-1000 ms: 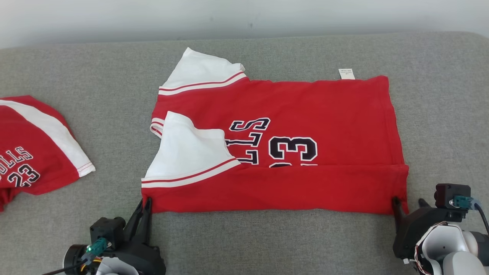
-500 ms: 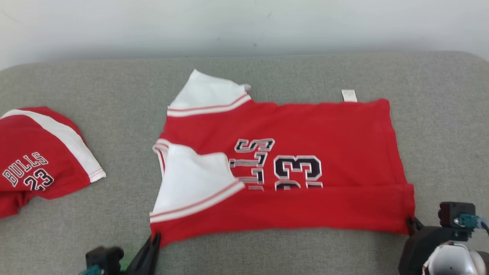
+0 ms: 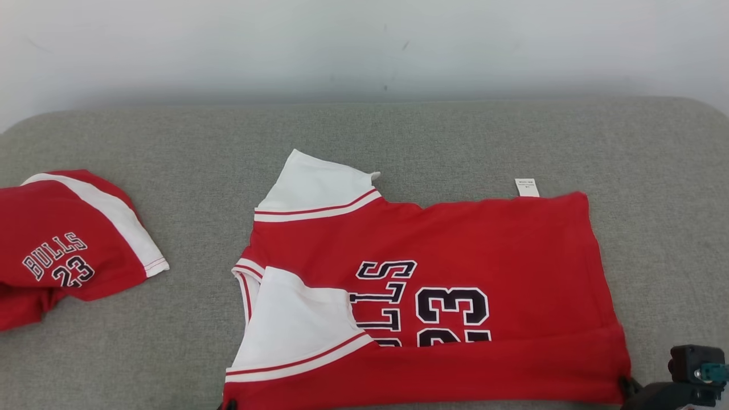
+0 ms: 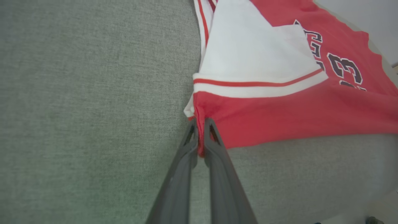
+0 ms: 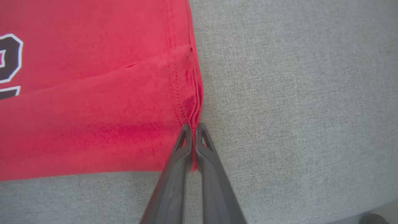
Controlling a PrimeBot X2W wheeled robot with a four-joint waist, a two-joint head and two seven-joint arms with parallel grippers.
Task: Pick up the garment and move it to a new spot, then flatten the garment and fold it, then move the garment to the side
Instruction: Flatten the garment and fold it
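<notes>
A grey woven cushion surface point(image 3: 188, 142) spreads across the head view, its far corners rounded, and meets a pale wall point(image 3: 228, 45) marked with a few small dark specks point(image 3: 405, 44). At the left edge lies a second red piece of clothing point(image 3: 34, 228) — rumpled, crossed by a white band point(image 3: 114, 216), and printed "BULLS 23" point(image 3: 57, 263) in dark, white-edged letters.
</notes>
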